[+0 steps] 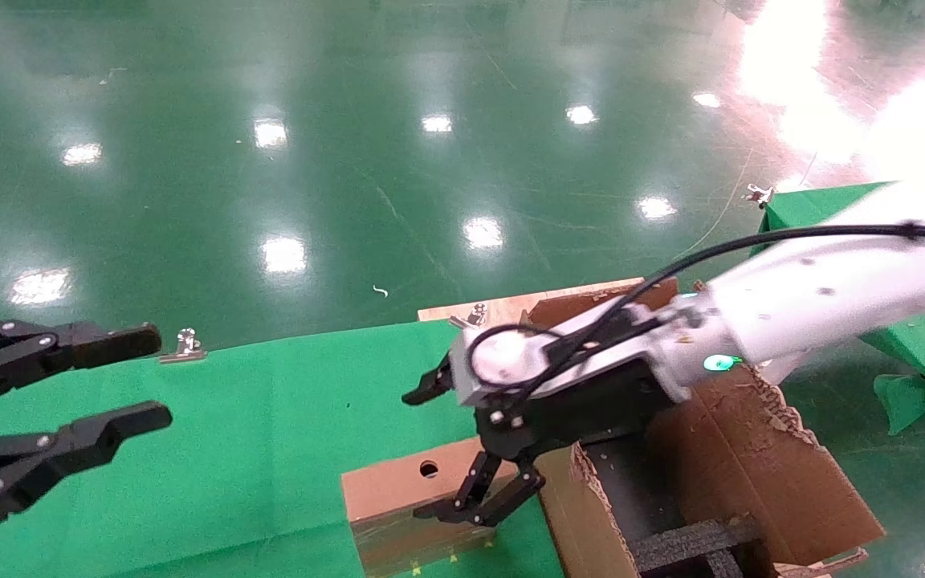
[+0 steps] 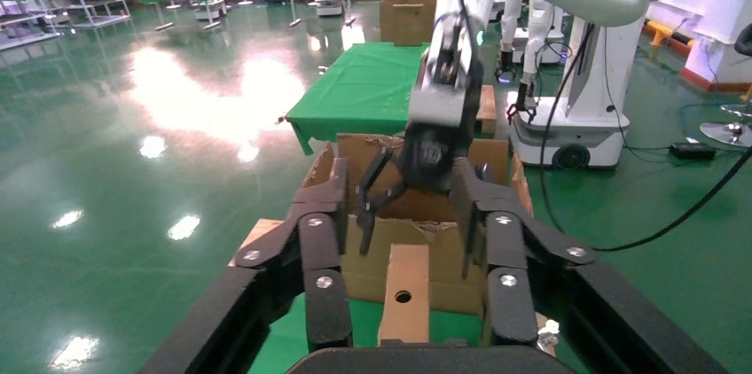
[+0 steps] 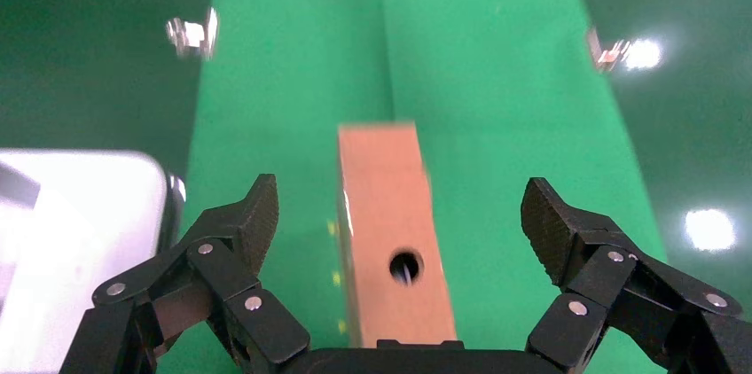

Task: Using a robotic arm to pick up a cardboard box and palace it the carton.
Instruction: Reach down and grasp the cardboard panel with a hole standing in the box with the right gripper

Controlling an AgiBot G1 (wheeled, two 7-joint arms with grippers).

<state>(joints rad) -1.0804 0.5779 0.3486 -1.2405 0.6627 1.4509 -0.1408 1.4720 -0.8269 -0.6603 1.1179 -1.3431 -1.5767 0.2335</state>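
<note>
The small brown cardboard box with a round hole lies on the green cloth beside the carton. The carton is large, ragged-edged, with black foam dividers inside. The white robotic arm reaches in from the right. My right gripper is open just above the box, one finger on each side, not touching it. In the right wrist view the box lies lengthwise between the spread fingers of the gripper. My left gripper is open and empty at the far left. Its wrist view shows the box and carton beyond it.
A green cloth covers the table, held by metal clips at its far edge. The carton stands on a wooden board. Another green-draped table is at the far right. Shiny green floor lies beyond.
</note>
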